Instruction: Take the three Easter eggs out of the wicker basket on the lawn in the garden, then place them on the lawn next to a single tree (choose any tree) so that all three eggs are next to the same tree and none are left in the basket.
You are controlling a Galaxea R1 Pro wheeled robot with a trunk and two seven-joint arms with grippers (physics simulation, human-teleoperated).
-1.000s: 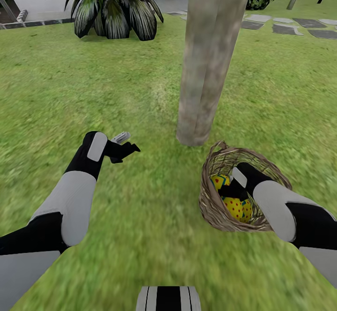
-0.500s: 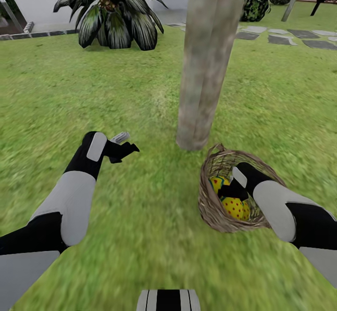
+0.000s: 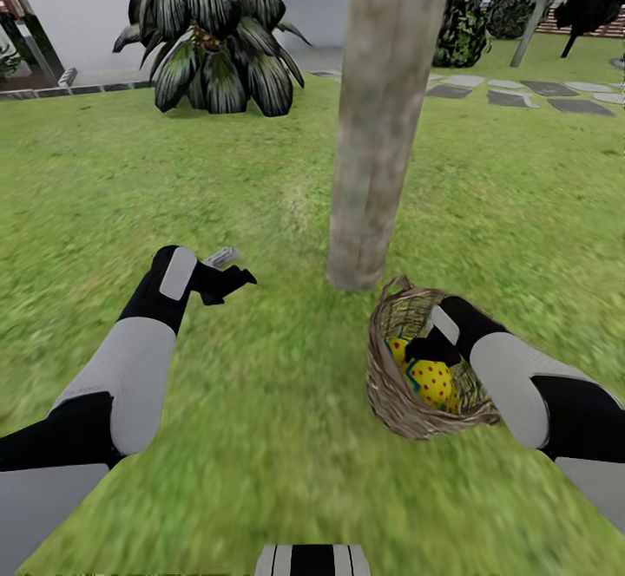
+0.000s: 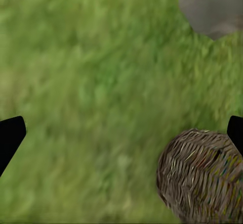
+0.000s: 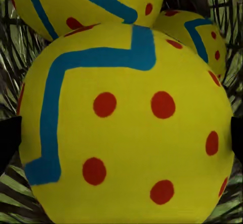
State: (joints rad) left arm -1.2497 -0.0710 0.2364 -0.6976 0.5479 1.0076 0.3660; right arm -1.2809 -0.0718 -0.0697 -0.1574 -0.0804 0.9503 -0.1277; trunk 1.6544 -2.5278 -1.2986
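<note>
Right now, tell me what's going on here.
The right end effector is reaching into the wicker basket, open around the nearest of the three Easter eggs. All three lie in the basket, which sits on the lawn beside the tree. The left end effector hovers open over grass, holding nothing.

Three yellow Easter eggs (image 5: pixel 126 128) sit in wicker basket (image 3: pixel 391 394) beside tree (image 3: pixel 373 125).

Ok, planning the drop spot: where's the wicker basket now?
In the head view the wicker basket sits on the lawn at right, just in front of the tree.
</note>
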